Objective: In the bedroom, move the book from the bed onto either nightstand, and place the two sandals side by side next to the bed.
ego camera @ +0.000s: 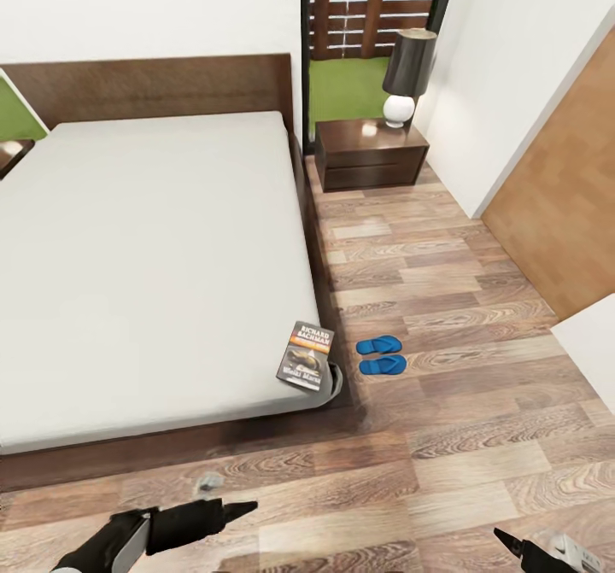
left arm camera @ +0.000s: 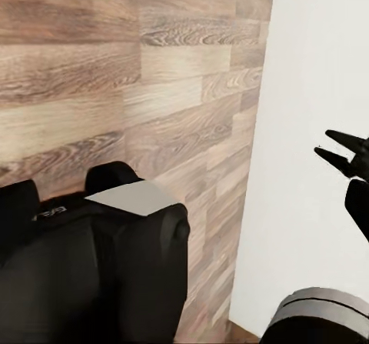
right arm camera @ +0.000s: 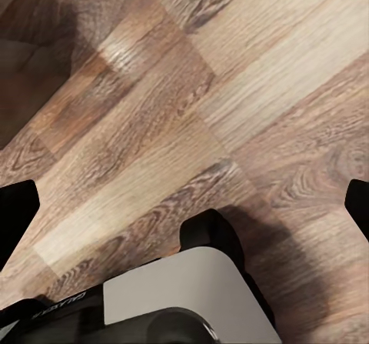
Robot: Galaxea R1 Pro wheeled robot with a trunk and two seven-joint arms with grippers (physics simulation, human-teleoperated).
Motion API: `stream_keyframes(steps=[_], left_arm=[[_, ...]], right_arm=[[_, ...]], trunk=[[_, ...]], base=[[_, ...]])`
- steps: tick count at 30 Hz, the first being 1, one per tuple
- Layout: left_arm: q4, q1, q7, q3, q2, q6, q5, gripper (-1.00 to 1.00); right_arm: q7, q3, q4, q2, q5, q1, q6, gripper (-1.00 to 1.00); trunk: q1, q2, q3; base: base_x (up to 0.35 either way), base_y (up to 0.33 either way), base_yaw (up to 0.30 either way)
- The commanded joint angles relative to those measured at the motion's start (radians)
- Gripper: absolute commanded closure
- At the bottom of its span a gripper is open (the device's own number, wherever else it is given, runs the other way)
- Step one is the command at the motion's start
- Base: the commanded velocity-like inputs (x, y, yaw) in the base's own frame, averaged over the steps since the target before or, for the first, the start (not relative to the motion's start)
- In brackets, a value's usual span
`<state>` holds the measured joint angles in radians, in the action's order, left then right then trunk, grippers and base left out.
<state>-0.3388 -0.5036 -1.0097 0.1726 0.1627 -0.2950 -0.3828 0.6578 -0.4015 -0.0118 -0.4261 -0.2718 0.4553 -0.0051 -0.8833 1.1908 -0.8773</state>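
In the head view the book [ego camera: 306, 355] lies flat on the near right corner of the bed [ego camera: 154, 257], on the light-grey mattress. Two blue sandals [ego camera: 381, 355] lie side by side on the wood floor just right of that corner, close to the bed base. A dark nightstand [ego camera: 371, 153] stands at the bed's far right, a second one [ego camera: 7, 156] peeks in at the left edge. My left gripper [ego camera: 243, 506] hangs low over the floor in front of the bed, open and empty. My right gripper [ego camera: 506, 540] is at the lower right, open, over bare planks [right arm camera: 192, 113].
A lamp [ego camera: 406, 78] with a dark shade and white base stands on the right nightstand. A brown door panel [ego camera: 564, 206] and white walls bound the right side. A white block [ego camera: 589, 351] juts in at right. A small grey part of my left arm shows over the floor.
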Motion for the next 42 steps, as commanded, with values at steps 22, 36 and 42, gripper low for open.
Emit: stream_keyframes(steps=[22, 36, 42], left_arm=[[0.205, 0.002, 0.041, 0.001, 0.023, 0.265, -0.018, -1.0], [0.205, 0.002, 0.039, 0.002, 0.021, 0.266, -0.018, -1.0], [0.205, 0.002, 0.038, 0.002, 0.021, 0.266, -0.018, -1.0]], right_arm=[[0.134, 0.011, -0.676, 0.004, 0.146, 0.015, 0.749, -1.0], [0.542, 0.09, -0.929, 0.005, 0.199, 0.023, 0.988, -1.0], [0.741, 0.265, -0.949, 0.005, 0.211, 0.023, 1.001, -1.0]], trunk=[[0.038, -0.07, 0.031], [0.038, -0.07, 0.031], [0.038, -0.07, 0.031]], base=[[0.0, 0.0, 0.0], [0.0, 0.0, 0.0], [0.0, 0.0, 0.0]])
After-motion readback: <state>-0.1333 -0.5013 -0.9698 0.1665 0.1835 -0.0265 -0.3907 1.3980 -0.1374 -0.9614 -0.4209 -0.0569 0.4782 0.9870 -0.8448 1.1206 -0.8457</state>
